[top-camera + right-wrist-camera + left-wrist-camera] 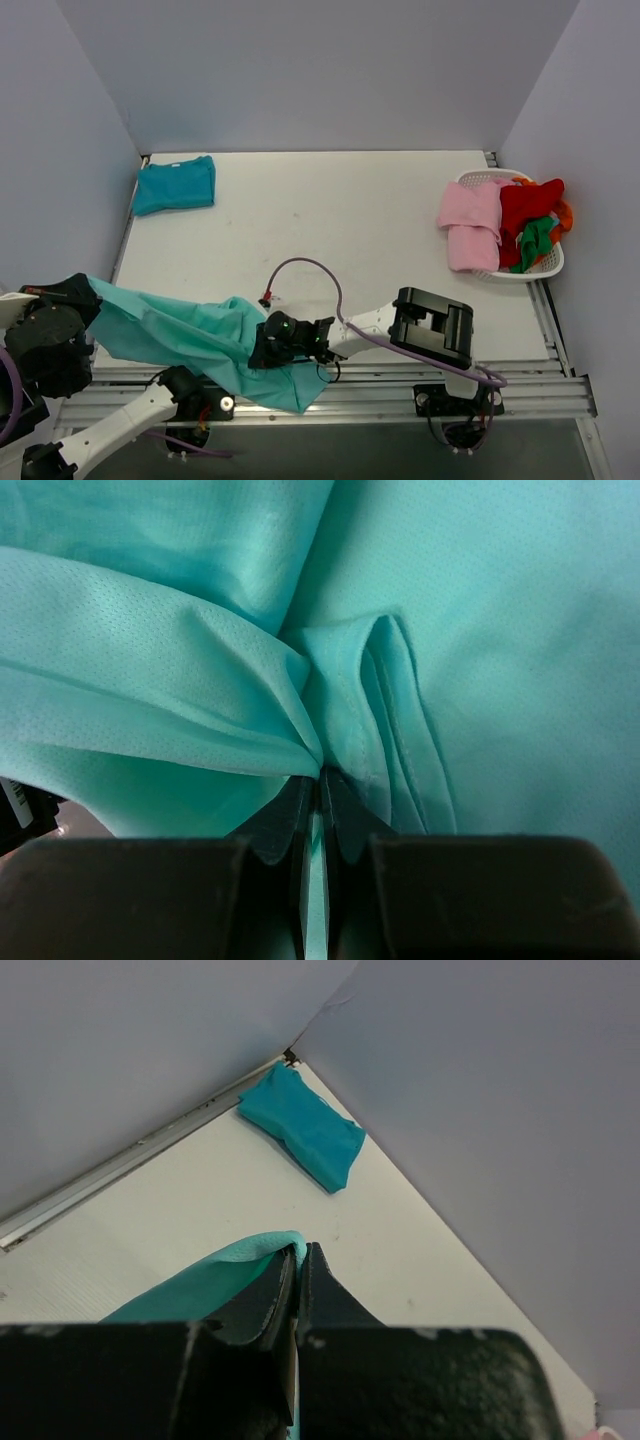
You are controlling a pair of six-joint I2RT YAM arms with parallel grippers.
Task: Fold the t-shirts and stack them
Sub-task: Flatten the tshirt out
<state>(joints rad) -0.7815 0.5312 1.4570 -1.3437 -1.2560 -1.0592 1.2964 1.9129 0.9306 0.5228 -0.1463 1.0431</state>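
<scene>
Your left gripper (298,1258) is clamped on an edge of the light turquoise shirt (190,335) at the table's (330,215) near left corner. The folded teal shirt (175,185) lies at its far left corner. The light shirt stretches along the table's near edge to your right gripper (320,780), pinched tight on a bunched fold. A basket (545,268) sits at the table's right edge.

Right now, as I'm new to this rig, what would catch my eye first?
A turquoise tee hangs at the near edge, pinched by the left gripper and right gripper, both shut. A folded teal tee lies in the far left corner; a basket of bright clothes sits at the right.
</scene>
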